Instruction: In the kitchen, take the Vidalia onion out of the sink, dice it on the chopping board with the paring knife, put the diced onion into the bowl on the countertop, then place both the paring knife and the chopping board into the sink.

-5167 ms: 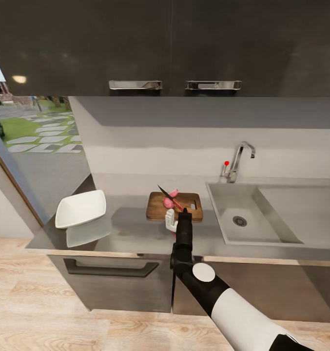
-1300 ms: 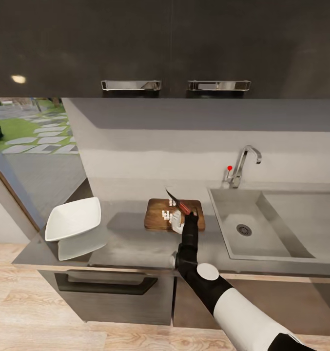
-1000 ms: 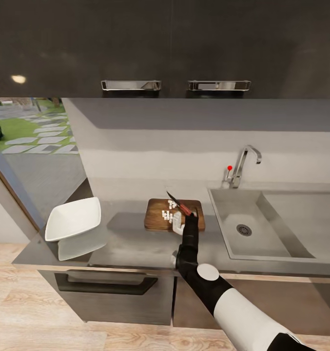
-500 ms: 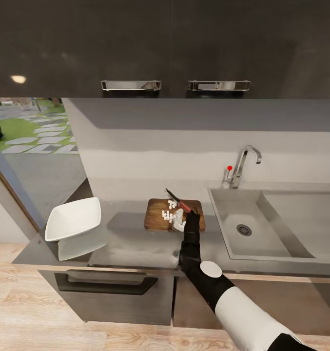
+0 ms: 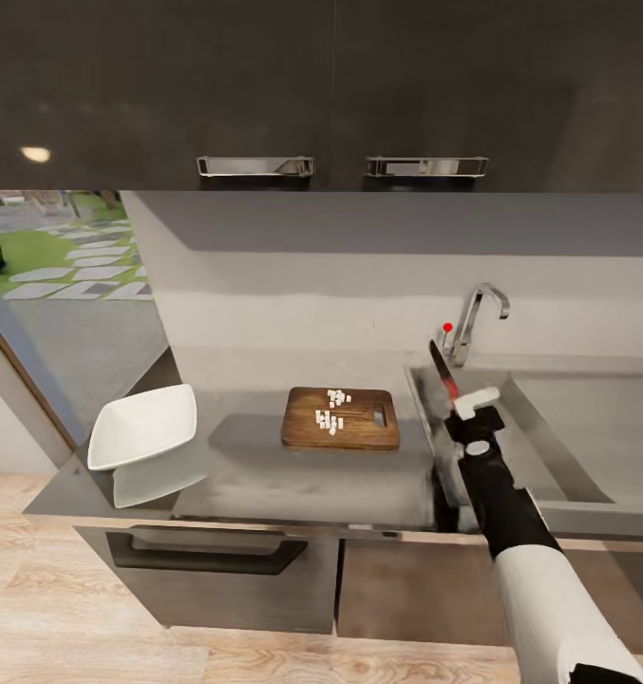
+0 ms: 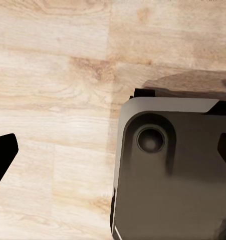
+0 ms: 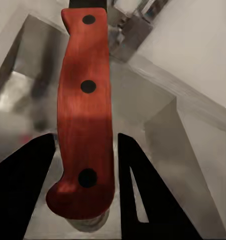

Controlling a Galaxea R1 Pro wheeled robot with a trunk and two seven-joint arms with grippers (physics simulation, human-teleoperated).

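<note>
One paring knife [image 7: 85, 110] pinched in right gripper [image 5: 475, 407] | right-centre, over sink [image 5: 549, 494] | left gripper's [image 6: 113, 155] spread seemingly wide

We see the knife [image 5: 444, 376], red handle and dark blade tilted upward, above the steel sink [image 5: 549, 494] at right centre. White dice [image 5: 330, 412] lie on the brown board [image 5: 307, 432], centre. White bowl [image 5: 142, 427] at left on the grey countertop [image 5: 302, 484].

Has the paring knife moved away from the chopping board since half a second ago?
Yes. The paring knife, held in the right gripper, has gone from over the chopping board toward the tap, and is now above the sink.
</note>
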